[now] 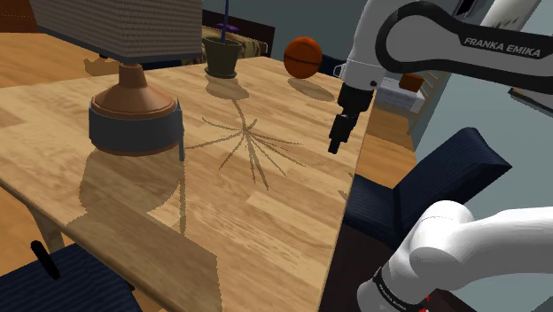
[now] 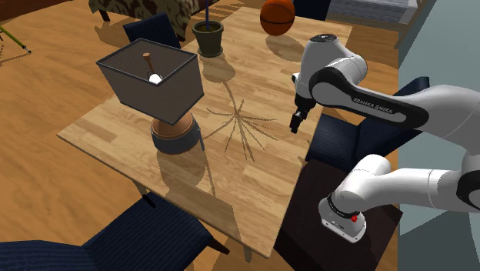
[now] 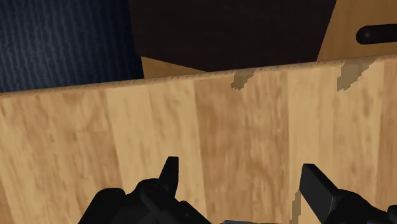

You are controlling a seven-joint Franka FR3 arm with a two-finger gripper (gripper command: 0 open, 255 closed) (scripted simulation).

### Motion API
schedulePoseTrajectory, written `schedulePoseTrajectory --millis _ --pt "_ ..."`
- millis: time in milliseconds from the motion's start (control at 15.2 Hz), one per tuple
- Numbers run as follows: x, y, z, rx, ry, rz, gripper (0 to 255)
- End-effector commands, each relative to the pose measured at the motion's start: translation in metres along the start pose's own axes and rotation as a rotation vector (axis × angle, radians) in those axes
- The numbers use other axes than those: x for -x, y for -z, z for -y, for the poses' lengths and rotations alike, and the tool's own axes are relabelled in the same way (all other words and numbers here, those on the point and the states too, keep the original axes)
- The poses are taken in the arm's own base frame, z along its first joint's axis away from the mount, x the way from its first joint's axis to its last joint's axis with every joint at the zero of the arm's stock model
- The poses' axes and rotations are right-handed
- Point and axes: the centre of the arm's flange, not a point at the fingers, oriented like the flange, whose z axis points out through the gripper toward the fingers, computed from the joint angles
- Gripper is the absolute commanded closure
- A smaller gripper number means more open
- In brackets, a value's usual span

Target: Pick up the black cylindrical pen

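A thin dark rod (image 1: 183, 144) stands against the right side of the lamp base (image 1: 133, 120) in the shoulder view; it looks like the black pen, though I cannot tell for sure. My gripper (image 1: 336, 147) (image 2: 295, 128) hangs fingers-down just above the wooden table (image 1: 266, 222), close to the edge that faces the stand and well to the right of the lamp. In the wrist view the gripper (image 3: 240, 173) is open, with only bare wood (image 3: 210, 121) and the table edge between its fingers.
A lamp with a grey shade (image 2: 152, 77), a potted plant (image 2: 208, 36) and an orange ball (image 2: 277, 17) stand on the table. Blue chairs (image 1: 425, 186) (image 2: 146, 239) sit by the near edges. A short dark rod (image 3: 378, 33) lies past the table edge.
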Motion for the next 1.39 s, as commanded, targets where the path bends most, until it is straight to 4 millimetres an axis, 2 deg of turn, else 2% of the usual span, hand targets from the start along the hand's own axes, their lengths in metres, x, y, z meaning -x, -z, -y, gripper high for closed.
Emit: schedulePoseTrajectory --millis 0,594,1320 --pt "0.0 0.0 0.0 0.0 0.0 0.0 0" --pt "-0.081 0.0 0.038 -0.08 0.27 -0.17 0" --pt "-0.159 0.023 0.111 -0.179 0.601 -0.378 0"
